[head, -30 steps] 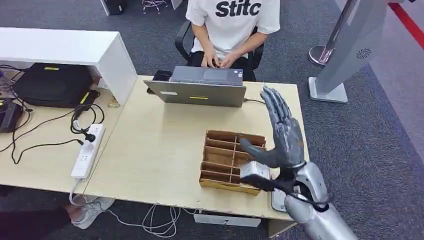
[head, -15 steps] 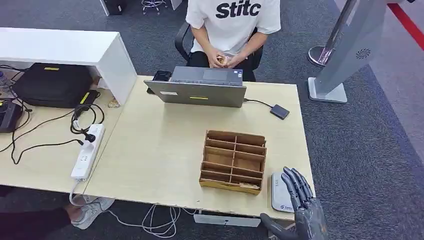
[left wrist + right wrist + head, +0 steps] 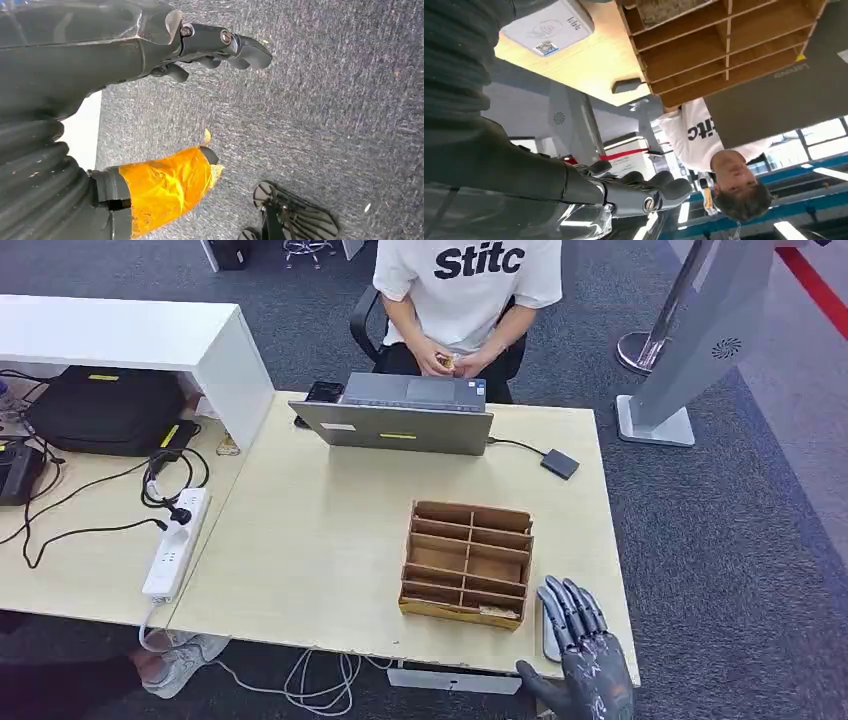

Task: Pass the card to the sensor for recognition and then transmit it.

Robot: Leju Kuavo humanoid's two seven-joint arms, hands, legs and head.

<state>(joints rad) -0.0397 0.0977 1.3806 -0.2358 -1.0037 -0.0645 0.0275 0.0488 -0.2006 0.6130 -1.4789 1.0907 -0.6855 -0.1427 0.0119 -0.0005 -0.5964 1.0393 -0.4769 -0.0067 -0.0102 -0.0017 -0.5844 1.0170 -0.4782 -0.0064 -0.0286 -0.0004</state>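
Right hand: dark grey many-fingered right hand (image 3: 583, 660) at the near right corner of the light wooden table (image 3: 320, 540), fingers extended and slightly apart, holding nothing, above the sensor.
Sensor: flat white card sensor with a QR label (image 3: 549, 29) — on the table just right of the organiser, partly covered by the hand in the head view.
Card: cannot tell where it lies.
Organiser: brown cardboard compartment organiser (image 3: 466, 562) — just left of the right hand.
Left hand: dark left hand (image 3: 210, 47), fingers loosely curled, nothing in them, above grey carpet.
Person: a person in a white printed T-shirt (image 3: 466, 285) seated at the table's far side, beyond the grey laptop (image 3: 398, 422).
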